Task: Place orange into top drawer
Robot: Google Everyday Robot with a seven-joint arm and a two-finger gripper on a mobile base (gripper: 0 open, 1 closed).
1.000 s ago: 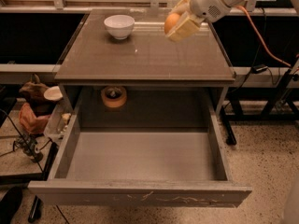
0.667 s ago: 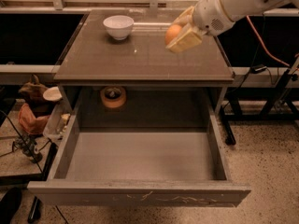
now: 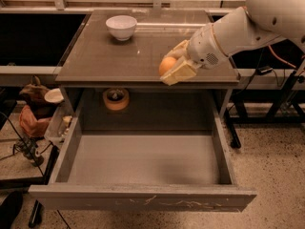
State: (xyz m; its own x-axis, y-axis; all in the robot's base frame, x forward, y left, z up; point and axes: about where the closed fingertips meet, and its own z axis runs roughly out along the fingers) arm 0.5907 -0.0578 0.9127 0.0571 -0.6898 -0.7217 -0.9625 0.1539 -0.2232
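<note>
The orange is a small round fruit held between the cream fingers of my gripper. The gripper is shut on it and holds it just above the front edge of the grey-brown table top, right of centre. The white arm comes in from the upper right. The top drawer is pulled wide open below and in front of the gripper. Its flat grey interior holds only a tan roll of tape. Its scratched front panel faces the camera.
A white bowl stands at the back left of the table top. A tan roll of tape sits inside the drawer, at its back left. Clutter and cables stand to the left of the table, and a black frame to the right.
My gripper has carried the orange from the back right of the table top forward, down and slightly left to its front edge, above the open drawer.
</note>
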